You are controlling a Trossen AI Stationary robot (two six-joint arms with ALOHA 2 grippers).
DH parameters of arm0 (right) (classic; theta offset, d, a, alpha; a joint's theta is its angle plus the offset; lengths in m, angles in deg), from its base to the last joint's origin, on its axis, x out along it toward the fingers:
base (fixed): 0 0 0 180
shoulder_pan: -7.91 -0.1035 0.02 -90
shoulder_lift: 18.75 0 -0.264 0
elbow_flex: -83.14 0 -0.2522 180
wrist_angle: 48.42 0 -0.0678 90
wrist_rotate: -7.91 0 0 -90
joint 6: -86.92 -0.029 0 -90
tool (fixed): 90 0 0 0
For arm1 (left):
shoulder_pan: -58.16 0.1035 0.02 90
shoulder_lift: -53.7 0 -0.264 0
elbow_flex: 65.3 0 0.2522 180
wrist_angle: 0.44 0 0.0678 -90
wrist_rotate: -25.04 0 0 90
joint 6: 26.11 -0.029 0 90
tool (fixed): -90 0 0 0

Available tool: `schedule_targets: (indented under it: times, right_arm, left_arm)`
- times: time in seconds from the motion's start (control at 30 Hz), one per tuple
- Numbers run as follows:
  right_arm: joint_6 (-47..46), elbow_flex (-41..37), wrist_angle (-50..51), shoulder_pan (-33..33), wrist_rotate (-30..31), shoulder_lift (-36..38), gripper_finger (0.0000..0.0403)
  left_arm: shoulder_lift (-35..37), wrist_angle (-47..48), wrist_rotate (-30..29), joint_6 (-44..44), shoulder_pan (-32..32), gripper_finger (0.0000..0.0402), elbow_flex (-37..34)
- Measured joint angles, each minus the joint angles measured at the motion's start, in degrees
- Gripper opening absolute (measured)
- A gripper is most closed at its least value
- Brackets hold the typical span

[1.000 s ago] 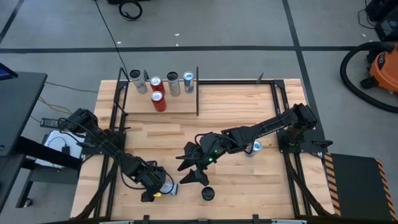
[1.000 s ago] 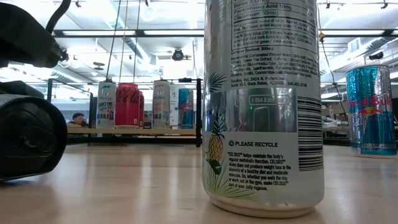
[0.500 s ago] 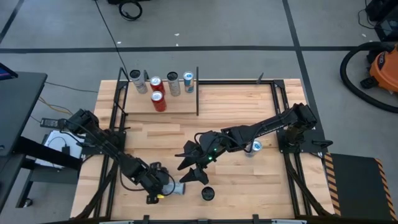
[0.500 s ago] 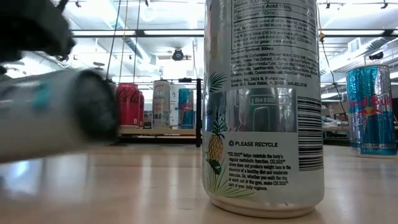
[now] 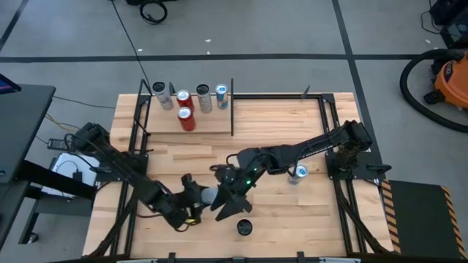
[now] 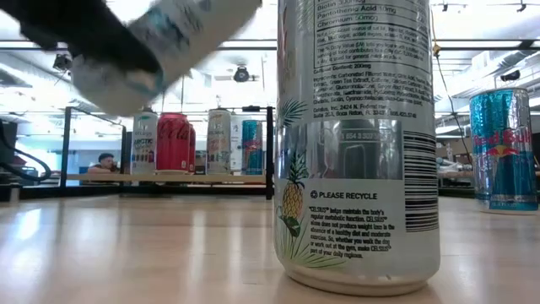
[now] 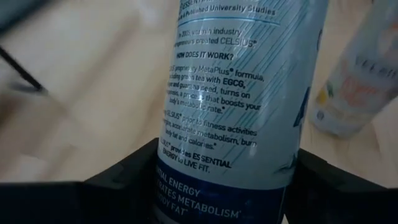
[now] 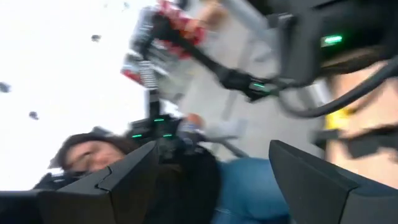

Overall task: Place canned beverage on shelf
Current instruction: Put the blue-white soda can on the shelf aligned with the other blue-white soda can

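While the left gripper [image 5: 196,199] is clamped across the body of a pale Celsius can [image 7: 236,93] and holds it tilted above the near part of the table [image 5: 292,219], the right gripper [image 5: 228,199] waits just beside it with its fingers apart and nothing between them. The can looks smooth, thin-walled and rather slippery, so a firm grip on the middle is safest. Far behind stands the shelf [image 5: 212,126], with five cans on it.

Shelf [image 5: 212,126] right front free – four cans [image 5: 191,104] line the back, one stands in front of them.
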State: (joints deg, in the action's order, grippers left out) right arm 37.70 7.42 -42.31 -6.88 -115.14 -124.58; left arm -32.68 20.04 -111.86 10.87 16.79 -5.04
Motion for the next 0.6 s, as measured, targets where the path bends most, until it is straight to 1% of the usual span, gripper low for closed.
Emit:
schedule_targets:
  times: [0.1, 0.23, 0.4, 0.5, 0.6]
  right_arm:
    - [-2.82, 0.00, -8.42, 0.34, -4.55, 0.00, 0.0313]
    - [-6.94, 0.00, -18.00, 0.40, -8.79, 0.00, 0.0313]
    - [-11.27, 0.00, -25.42, 1.09, -11.99, 0.00, 0.0313]
    - [-12.59, 0.00, -27.56, 1.99, -12.93, 0.00, 0.0313]
    - [-12.82, 0.00, -27.87, 3.22, -13.58, 0.00, 0.0313]
  left_arm:
    - [5.18, 2.25, -7.52, -1.45, -1.71, 0.0260, 0.02]
    - [13.89, 10.38, -16.77, -0.67, -4.78, 0.0262, 0.07]
    - [24.91, 20.78, -25.91, 1.82, -8.20, 0.0262, 0.07]
    - [29.92, 28.58, -32.23, 6.83, -9.99, 0.0262, 0.07]
    - [33.13, 38.28, -37.97, 15.48, -11.23, 0.0262, 0.09]
